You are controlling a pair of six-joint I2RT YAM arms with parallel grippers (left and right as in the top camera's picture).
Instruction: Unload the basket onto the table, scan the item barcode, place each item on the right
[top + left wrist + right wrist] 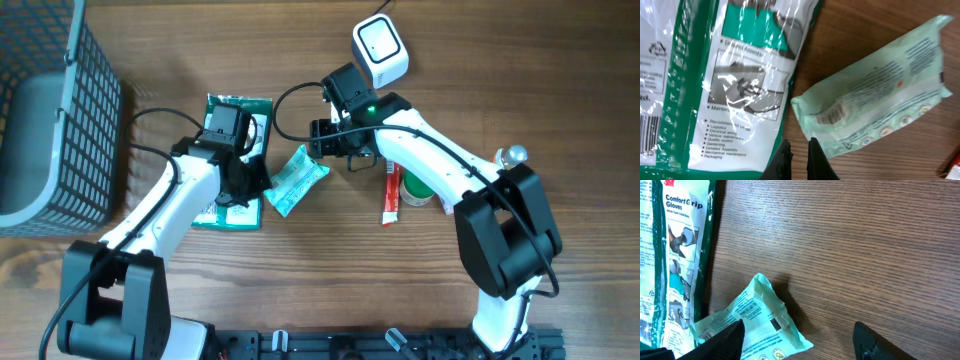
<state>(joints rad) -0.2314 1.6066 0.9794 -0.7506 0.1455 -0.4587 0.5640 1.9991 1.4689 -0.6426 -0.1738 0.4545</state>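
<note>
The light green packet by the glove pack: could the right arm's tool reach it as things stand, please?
Probably yes. The right tool stands open just beside the light green packet, which lies on the table with nothing on top.

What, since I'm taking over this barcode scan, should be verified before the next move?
1. Left tool shut and empty: ok.
2. Right tool open near the green packet: ok.
3. Packet gripped: not ok; it lies on the table.
4. Packet's barcode facing up: ok.
5. Packet free of the glove pack: cannot tell.
6. Scanner unobstructed: ok.
</note>
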